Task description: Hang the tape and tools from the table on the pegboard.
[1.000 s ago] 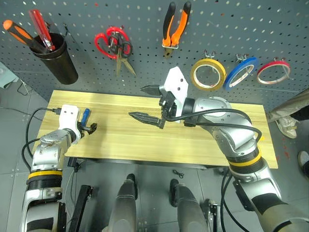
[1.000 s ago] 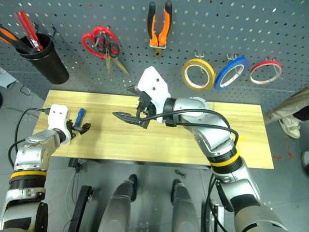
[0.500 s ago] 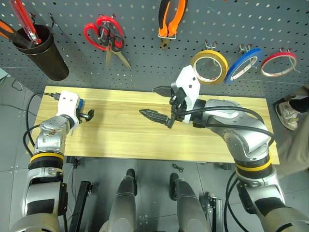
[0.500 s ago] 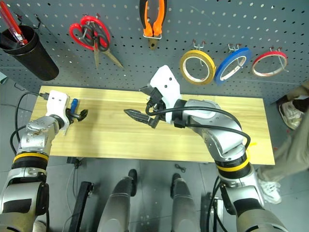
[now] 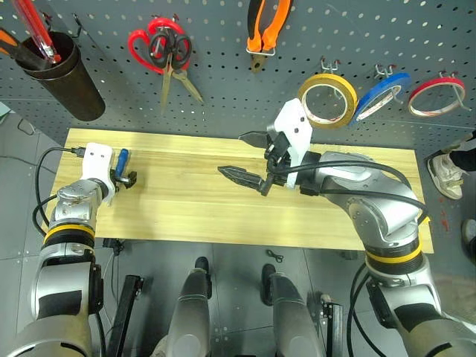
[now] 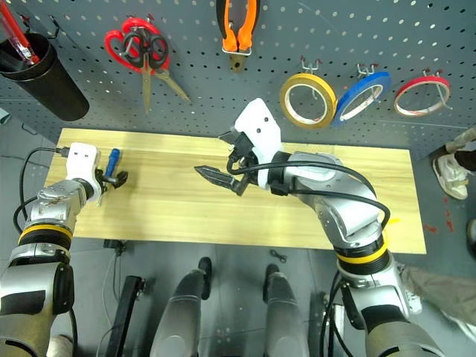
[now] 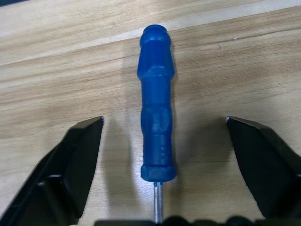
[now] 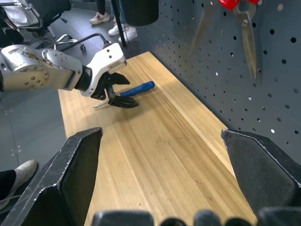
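Now at the pick-up step for the last tool: blue-handled screwdriver (image 7: 156,122) lying flat near the left end of the table (image 5: 186,216), between the spread fingers of the left gripper (image 5: 126,178), not yet clamped. Right gripper (image 5: 249,158) released, empty, above mid-table. Already hanging on the pegboard (image 5: 223,82): pliers (image 5: 266,26), black-handled scissors (image 5: 165,48), blue tape (image 5: 381,95). Next, likely: close squarely on the handle, lift without rolling it, then carry to a free spot on the board.
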